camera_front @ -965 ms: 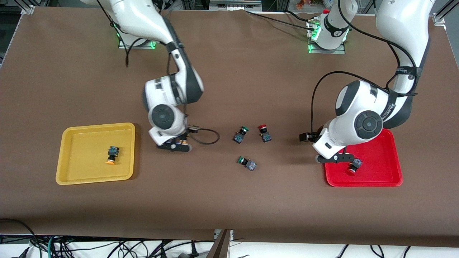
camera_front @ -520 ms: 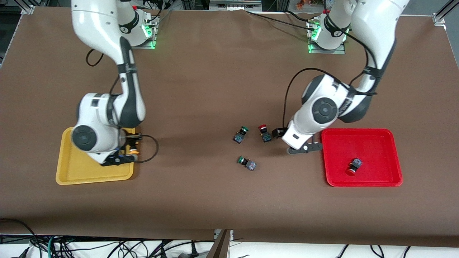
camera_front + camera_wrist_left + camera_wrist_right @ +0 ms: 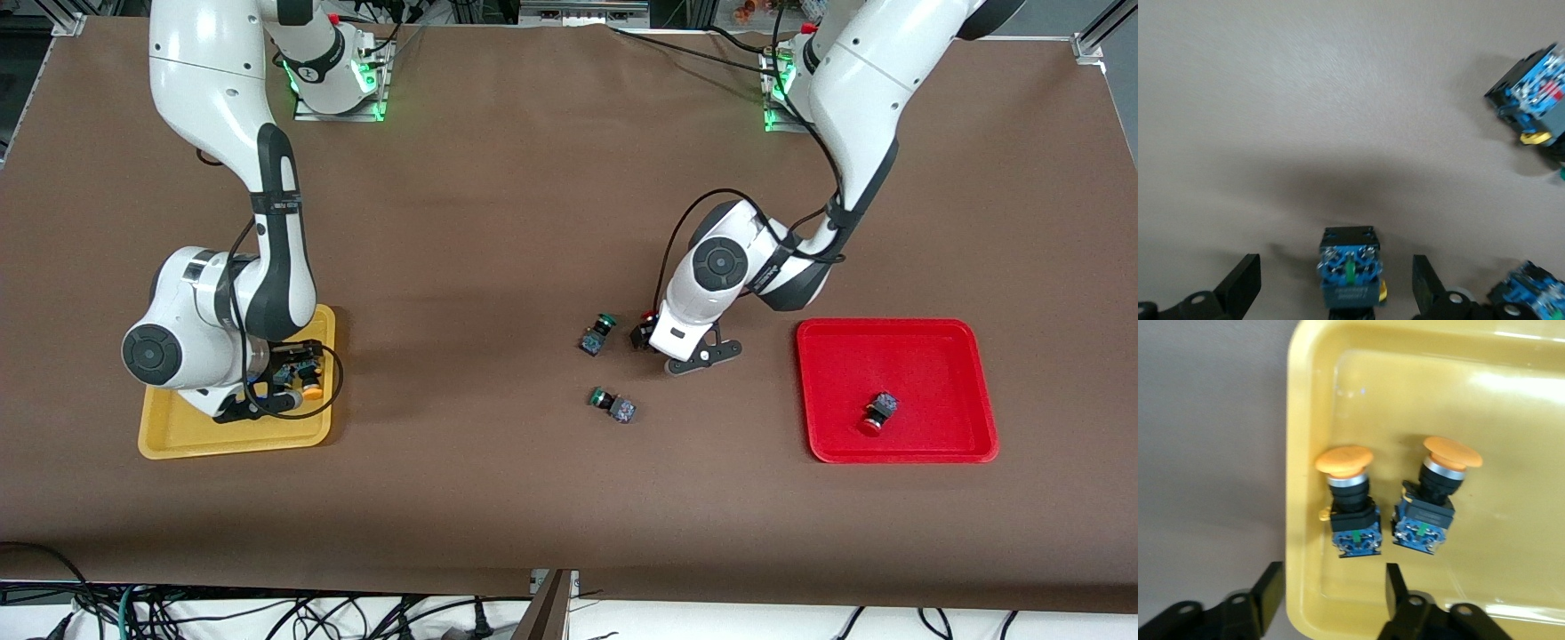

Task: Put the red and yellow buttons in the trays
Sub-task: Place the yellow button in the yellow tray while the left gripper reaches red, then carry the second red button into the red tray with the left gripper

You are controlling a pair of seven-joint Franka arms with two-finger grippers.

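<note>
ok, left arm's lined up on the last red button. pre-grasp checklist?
1. Left pincer open: ok, jaws apart.
2. Loose red button between its fingers: ok, touching neither.
3. Green buttons out of the grasp: ok, both lie apart from it.
4. Red tray has room: ok, holds one placed red button.
5. Yellow buttons in yellow tray: ok, both.
6. Right pincer let go: ok, open over the yellow tray.
</note>
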